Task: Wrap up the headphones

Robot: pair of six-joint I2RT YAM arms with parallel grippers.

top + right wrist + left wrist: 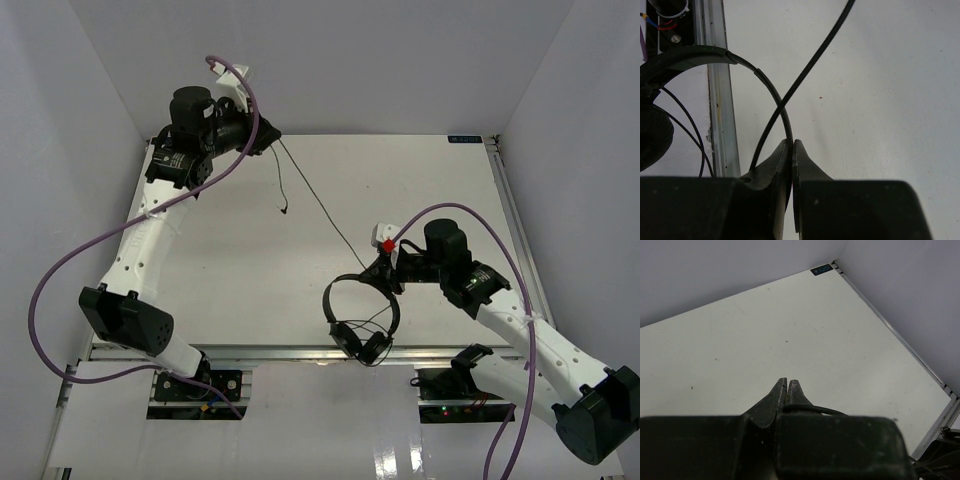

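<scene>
While the right hand (792, 144) pinches the headband (771, 85) to anchor the headphones (352, 338), the left hand (788, 382) clamps the cable (318, 203), holding it taut for wrapping.

White links, black joints on left arm (140, 250) and right arm (525, 325), purple cable (443, 207) each. Black tapered fingers on left gripper (788, 381) and right gripper (792, 142).

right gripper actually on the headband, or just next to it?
Touching. The right wrist view shows it: the headband curves down and runs straight between the closed fingertips of the right gripper, with no gap on either side.
</scene>
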